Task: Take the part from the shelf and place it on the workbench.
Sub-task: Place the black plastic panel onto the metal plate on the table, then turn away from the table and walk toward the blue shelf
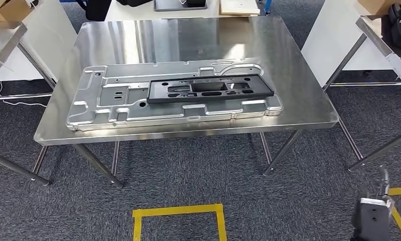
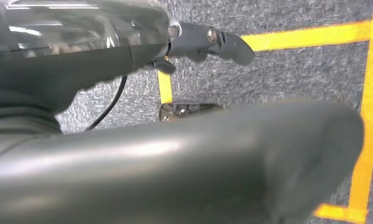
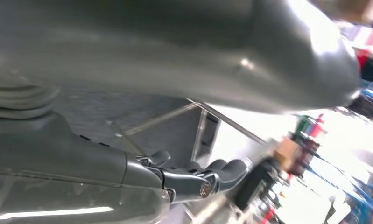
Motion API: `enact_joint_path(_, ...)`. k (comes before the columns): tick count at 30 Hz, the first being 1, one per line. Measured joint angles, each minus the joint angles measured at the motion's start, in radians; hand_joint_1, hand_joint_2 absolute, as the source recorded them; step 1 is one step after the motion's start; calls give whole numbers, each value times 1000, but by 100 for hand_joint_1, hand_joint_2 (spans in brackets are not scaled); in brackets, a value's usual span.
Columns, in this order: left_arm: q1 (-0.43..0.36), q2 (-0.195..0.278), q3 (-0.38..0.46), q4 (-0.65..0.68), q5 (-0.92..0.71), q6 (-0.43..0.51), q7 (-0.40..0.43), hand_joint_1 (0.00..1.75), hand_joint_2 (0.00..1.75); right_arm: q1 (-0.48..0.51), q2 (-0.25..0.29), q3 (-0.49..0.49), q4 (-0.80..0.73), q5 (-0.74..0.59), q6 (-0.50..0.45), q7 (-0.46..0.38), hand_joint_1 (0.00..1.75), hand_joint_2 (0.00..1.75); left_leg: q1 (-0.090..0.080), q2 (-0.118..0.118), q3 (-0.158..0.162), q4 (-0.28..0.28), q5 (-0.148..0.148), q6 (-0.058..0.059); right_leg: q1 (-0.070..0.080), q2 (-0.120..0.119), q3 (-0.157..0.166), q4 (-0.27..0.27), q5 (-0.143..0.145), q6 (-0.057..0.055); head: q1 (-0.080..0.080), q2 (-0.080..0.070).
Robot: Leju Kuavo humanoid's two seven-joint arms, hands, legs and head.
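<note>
My left hand [image 2: 207,42] and right hand [image 3: 198,179] hung with fingers spread, holding nothing; the black part [image 1: 208,89] lay on the workbench [image 1: 298,95], well ahead of both.

One steel desk [image 1: 308,108] carries two parts: one large silver stamped panel [image 1: 108,108], and one black frame [image 1: 208,91] lying on it toward three o'clock. One yellow floor-tape square [image 1: 178,211] lies at six o'clock. At least two neighbouring tables, possibly more, sit at the cropped edges.
</note>
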Motion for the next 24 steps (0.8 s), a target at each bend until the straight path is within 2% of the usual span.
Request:
enact_joint_path(2, 2, -1, 8, 0, 1, 2, 2, 0, 0, -6, 2, -18, 71, 62, -4, -8, 0, 0, -1, -3, -6, -8, -1, 12, 1, 0, -7, 3, 13, 12, 0, 0)
enact_joint_path(3, 4, -1, 12, 0, 2, 3, 2, 0, 0, -8, 2, -28, 109, 92, -9, -16, 0, 0, -2, -2, -14, -6, 5, 22, 1, 0, -12, 7, 6, 16, 0, 0)
enact_joint_path(4, 4, -1, 15, 0, 2, 3, 2, 0, 0, -9, 3, -38, 149, 120, -14, -24, 0, 0, -2, 0, -22, -6, 13, 33, 0, 1, -21, 27, -17, 19, 1, 0)
enact_joint_path(5, 4, -1, 17, -1, 3, 4, 2, 0, 0, -12, 3, -47, 187, 145, -19, -31, 0, 0, -3, 3, -33, -6, 21, 43, 0, 1, -36, 68, -57, 21, 2, 0)
enact_joint_path(7, 4, -1, 21, -2, 3, 5, 2, 0, 0, -24, 2, -65, 267, 195, -31, -38, 0, 0, -10, 8, -56, -3, 37, 56, 1, 1, -74, 199, -147, 21, 3, 0)
enact_joint_path(8, 4, -1, 23, -3, 3, 5, 2, 0, 0, -30, 0, -76, 315, 227, -41, -41, 0, 0, -13, 10, -67, -1, 44, 59, 2, 1, -87, 260, -172, 20, 3, 0)
enact_joint_path(9, 4, -1, 26, -4, 3, 5, 2, 0, 0, -36, -3, -86, 365, 260, -53, -43, 0, 0, -16, 12, -78, 1, 51, 61, 2, 1, -86, 293, -175, 19, 3, 0)
enact_joint_path(10, 4, -1, 29, -5, 3, 5, 2, 0, 0, -40, -7, -97, 418, 293, -68, -44, 0, 0, -19, 13, -89, 4, 57, 62, 3, 1, -69, 290, -158, 17, 3, 0)
enact_joint_path(11, 4, -1, 32, -5, 3, 5, 1, 0, 0, -44, -13, -107, 470, 323, -83, -44, 0, 0, -21, 12, -99, 7, 63, 62, 4, 1, -34, 249, -129, 13, 3, 0)
enact_joint_path(12, 4, -2, 35, -6, 3, 5, 1, 0, 0, -49, -20, -118, 524, 348, -100, -42, 0, 0, -23, 12, -107, 9, 68, 61, 7, 2, 14, 180, -102, 7, 3, 0)
enact_joint_path(14, 3, -4, 38, -6, 3, 5, 1, 0, 0, -63, -39, -140, 630, 386, -131, -35, 0, 0, -27, 12, -117, 11, 80, 53, 15, 3, 102, 39, -83, -5, 3, 0)
enact_joint_path(15, 3, -5, 39, -7, 3, 5, 1, 0, 0, -67, -47, -151, 679, 400, -145, -29, 0, 0, -27, 12, -120, 10, 87, 48, 20, 3, 124, -1, -87, -10, 3, 0)
enact_joint_path(17, 2, -6, 42, -8, 3, 5, 1, 0, 0, -73, -59, -167, 765, 430, -173, -9, 0, 0, -26, 13, -126, 8, 101, 35, 23, 3, 126, -23, -87, -14, 2, 0)
enact_joint_path(18, 3, -6, 44, -8, 3, 5, 2, 0, 0, -76, -65, -174, 806, 446, -185, 8, 0, 0, -25, 12, -132, 12, 95, 30, 19, 2, 119, -28, -82, -18, 2, 0)
enact_joint_path(19, 4, -6, 45, -8, 3, 5, 2, 0, 0, -79, -69, -179, 845, 463, -196, 28, 0, 0, -25, 12, -141, 28, 74, 26, 14, 1, 110, -34, -76, -22, 2, 0)
enact_joint_path(20, 5, -6, 47, -8, 3, 5, 3, 0, 0, -83, -73, -184, 883, 480, -206, 49, 0, 0, -25, 11, -154, 64, 35, 23, 9, -1, 98, -38, -69, -27, 2, 0)
enact_joint_path(22, 6, -7, 49, -8, 3, 5, 3, 0, 0, -87, -79, -188, 943, 506, -218, 82, 0, 0, -23, 10, -183, 182, -61, 19, 7, -2, 75, -34, -54, -32, 1, 0)
enact_joint_path(23, 6, -7, 51, -8, 3, 5, 3, 0, 0, -88, -81, -189, 971, 518, -223, 98, 0, 0, -22, 10, -192, 246, -91, 17, 7, -3, 63, -31, -46, -32, 0, 0)
enact_joint_path(24, 6, -7, 52, -9, 3, 5, 3, 0, 0, -89, -82, -189, 996, 529, -225, 114, 0, 0, -20, 10, -190, 287, -96, 14, 7, -4, 50, -27, -38, -32, 0, 0)
